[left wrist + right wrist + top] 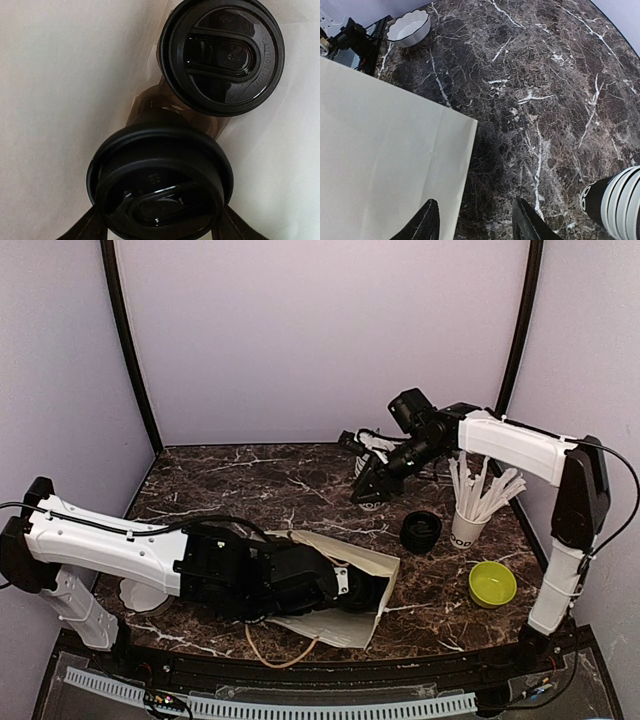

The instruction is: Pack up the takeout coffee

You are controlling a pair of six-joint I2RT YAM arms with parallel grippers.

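A cream paper bag (352, 552) lies on its side at the front of the table, and my left gripper (360, 592) reaches into its mouth. Inside the bag, my left gripper (157, 231) is shut on a takeout coffee cup with a black lid (159, 192). A second lidded cup (225, 55) stands just beyond it. A stack of black lids (421, 530) stands on the table right of the bag. My right gripper (365, 490) (477, 222) hangs open and empty above bare marble. A stack of nested paper cups stands close beside it.
A cup of white sticks (470, 510) and a green bowl (492, 583) stand at the right. A white bowl (410, 25) (140, 595) sits at the front left, partly under my left arm. The bag's flat side (385, 160) lies left of my right gripper.
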